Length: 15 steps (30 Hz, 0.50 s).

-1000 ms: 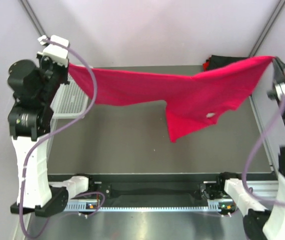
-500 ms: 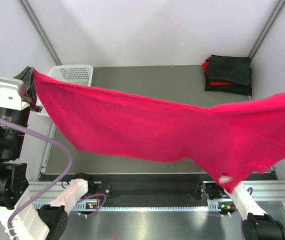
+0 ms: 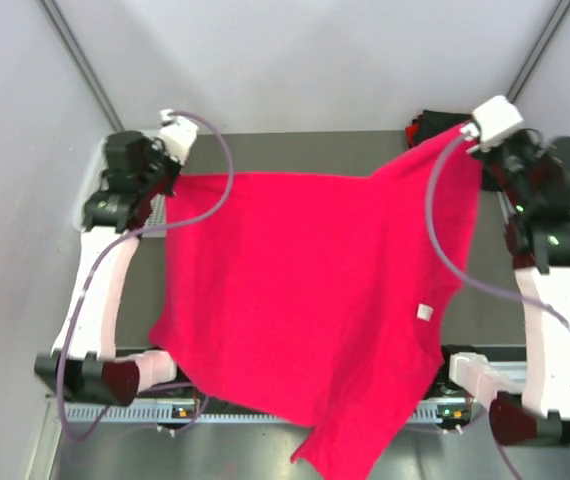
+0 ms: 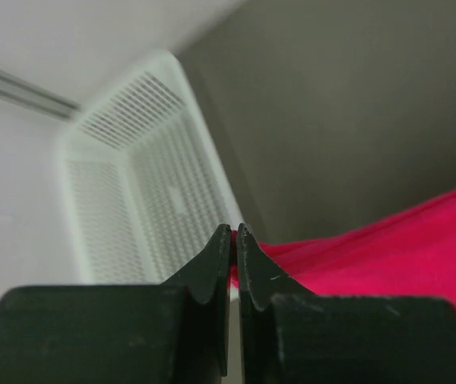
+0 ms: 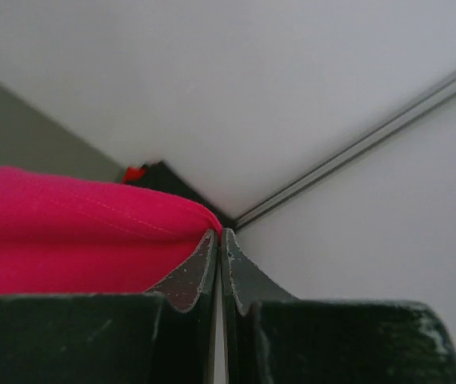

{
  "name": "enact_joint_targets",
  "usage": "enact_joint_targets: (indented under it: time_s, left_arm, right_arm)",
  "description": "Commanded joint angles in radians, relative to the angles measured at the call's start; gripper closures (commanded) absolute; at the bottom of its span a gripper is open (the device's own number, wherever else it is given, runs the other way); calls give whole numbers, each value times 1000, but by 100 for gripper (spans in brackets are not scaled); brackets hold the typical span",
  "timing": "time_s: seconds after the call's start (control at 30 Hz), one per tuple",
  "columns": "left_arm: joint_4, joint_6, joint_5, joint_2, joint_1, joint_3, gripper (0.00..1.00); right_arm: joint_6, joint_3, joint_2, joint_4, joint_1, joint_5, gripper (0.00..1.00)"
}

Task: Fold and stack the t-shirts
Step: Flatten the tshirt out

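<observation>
Your red shirt [image 3: 295,300] is spread wide over the table [image 3: 295,152]. Its far edge is stretched between the two arms and its body runs toward you until the lower end trails past the near edge. From above you cannot tell whether the middle rests on the surface or hangs just over it. Judging by the task, it is held taut by two corners so the cloth opens flat and can be laid down smooth before the first fold. The left gripper [image 4: 234,232] is clenched on the far left corner, with a thin edge of red cloth pinched between its tips and the white basket [image 4: 132,184] just beyond. The right gripper [image 5: 216,234] is clamped the same way on the far right corner. Behind it, the folded pile [image 3: 420,126] waits in the table's far right corner, so take care that the stretched edge does not drag across it as you lower.
</observation>
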Motion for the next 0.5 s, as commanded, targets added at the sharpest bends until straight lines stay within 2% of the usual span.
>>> enact_joint_targets:
  time_s: [0.0,0.13,0.23,0.27,0.33,0.37,0.47]
  left_arm:
    - [113,67,21,83,6,-101,100]
    - [193,99,35,268,6,-127,100]
    - [265,124,26,460,8,-80,100]
    - [280,139,20,567,9,-22,100]
    - [271,141,20,679,12,60,100]
    - [257,139,29,785,14,157,100]
    - [182,123,27,958,20,346,100]
  right_arm:
    - [-36,-71,75,131,-1,-9,100]
    - [-79,-103,259,178,12,-23,100]
    - [-134,-53,460,231,50,2,100]
    - [-156,-25,518,238,61,29,100]
    - [-205,97,696,231,87,75,100]
    - [-214,149,753,200,94,83,100]
    - [-225,397,1003,168,130,163,100]
